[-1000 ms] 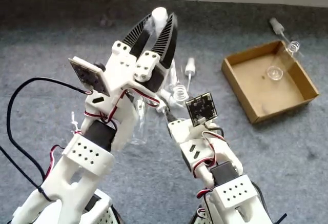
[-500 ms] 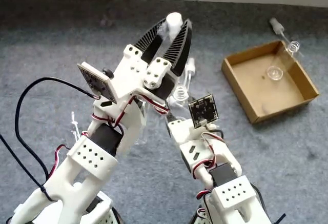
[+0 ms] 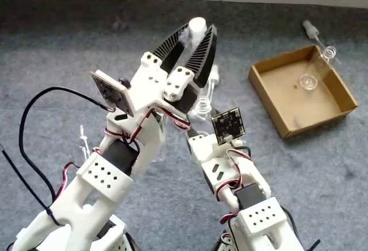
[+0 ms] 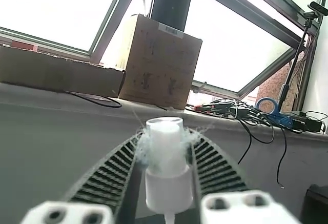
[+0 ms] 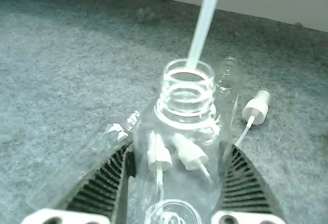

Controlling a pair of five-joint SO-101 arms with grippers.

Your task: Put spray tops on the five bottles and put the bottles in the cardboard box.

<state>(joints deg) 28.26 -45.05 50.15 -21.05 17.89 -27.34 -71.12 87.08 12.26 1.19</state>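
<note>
- White spray top (image 4: pixel 166 162) is clamped in the left tool (image 3: pixel 198 30), raised well apart from the cardboard box (image 3: pixel 265 101); its dip tube (image 5: pixel 205 19) enters the neck of the clear bottle (image 5: pixel 187 116) clenched in the right tool (image 5: pixel 179 155).
- Recommended: centre the tube, lower straight, bottle held upright and firm until the collar seats.
- Bottles, five by my count: one gripped, two lying away from the box, one inside it, one at its far rim.
- Spray tops: at least four. Box: one.

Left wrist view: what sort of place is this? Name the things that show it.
Probably a workshop or lab room: big windows, loose cables along the wall, and a camera stand.
</note>
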